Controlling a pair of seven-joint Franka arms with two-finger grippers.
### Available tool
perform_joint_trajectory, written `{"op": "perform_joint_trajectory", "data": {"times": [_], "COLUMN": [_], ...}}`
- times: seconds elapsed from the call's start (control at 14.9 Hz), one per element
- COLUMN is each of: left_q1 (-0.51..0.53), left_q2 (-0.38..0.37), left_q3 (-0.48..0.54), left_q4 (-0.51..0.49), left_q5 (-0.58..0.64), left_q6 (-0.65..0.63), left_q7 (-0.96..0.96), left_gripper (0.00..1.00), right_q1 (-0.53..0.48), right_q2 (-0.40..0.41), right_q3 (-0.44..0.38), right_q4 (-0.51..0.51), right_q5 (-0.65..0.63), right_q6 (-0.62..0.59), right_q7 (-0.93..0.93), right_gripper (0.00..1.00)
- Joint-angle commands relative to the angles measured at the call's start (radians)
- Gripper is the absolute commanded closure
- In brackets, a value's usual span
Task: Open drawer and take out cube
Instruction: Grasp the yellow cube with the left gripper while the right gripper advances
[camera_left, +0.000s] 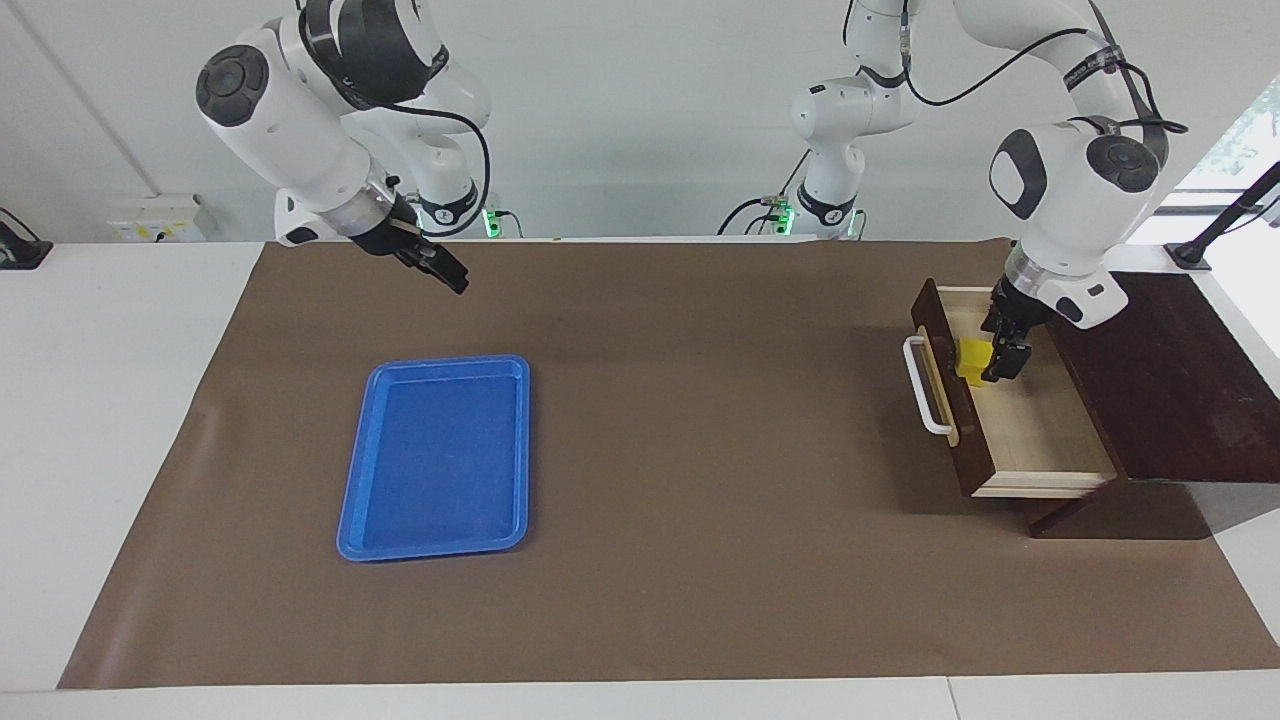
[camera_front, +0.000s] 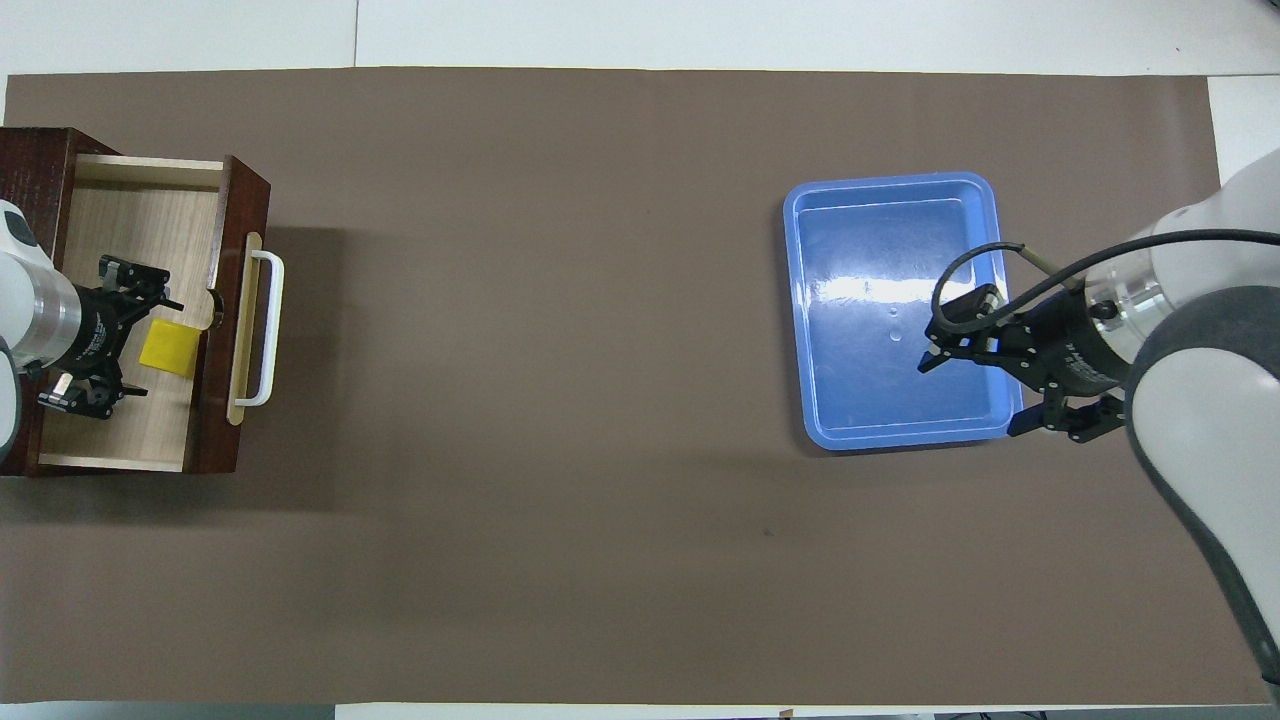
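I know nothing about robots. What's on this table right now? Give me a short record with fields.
drawer: pulled open, at the left arm's end of the table
cube: yellow, lying in the drawer close to its front panel
left end effector: open, down in the drawer beside the cube, not yet gripping it
blue tray: toward the right arm's end, nothing in it
right end effector: open, raised, holding nothing
brown mat: covers the table

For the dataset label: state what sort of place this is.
Most likely a robotics lab test bench: two white arms mounted at a table covered by a brown mat, with staged props only, a drawer holding a yellow cube and a blue tray.
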Motion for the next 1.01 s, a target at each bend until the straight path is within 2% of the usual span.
{"op": "perform_joint_trajectory", "data": {"times": [0.0, 0.13, 0.2, 0.27, 0.4, 0.61, 0.74, 0.94], "left_q1": [0.01, 0.01, 0.011, 0.01, -0.002, -0.048, -0.131, -0.272], "left_q2": [-0.008, 0.0, 0.006, 0.023, 0.049, 0.09, 0.101, 0.08], "left_q3": [-0.006, -0.006, -0.006, -0.006, -0.006, -0.016, -0.017, -0.017], "left_q4": [-0.045, -0.041, -0.027, 0.011, 0.13, 0.364, 0.377, 0.289], "left_q5": [-0.012, -0.012, -0.012, -0.012, -0.012, -0.03, -0.044, -0.047], "left_q6": [0.069, 0.092, 0.089, 0.07, -0.03, -0.262, -0.289, -0.211], "left_q7": [-0.075, -0.103, -0.106, -0.11, -0.144, -0.201, -0.384, -0.642], "left_gripper": [0.14, 0.72, 0.93, 1.0, 1.0, 1.0, 1.0, 1.0], "right_q1": [0.054, 0.105, 0.126, 0.148, 0.2, 0.228, 0.264, 0.288], "right_q2": [0.027, 0.055, 0.073, 0.087, 0.104, 0.116, 0.113, 0.118], "right_q3": [0.0, 0.0, 0.0, 0.0, 0.0, 0.0, 0.0, 0.0], "right_q4": [-0.038, -0.05, -0.054, -0.06, -0.09, -0.136, -0.162, -0.181], "right_q5": [0.089, 0.144, 0.181, 0.203, 0.215, 0.338, 0.353, 0.419], "right_q6": [0.099, 0.177, 0.218, 0.255, 0.353, 0.471, 0.543, 0.59], "right_q7": [0.151, 0.247, 0.292, 0.315, 0.365, 0.406, 0.445, 0.469], "right_gripper": [0.0, 0.0, 0.0, 0.0, 0.0, 0.0, 0.0, 0.0]}}
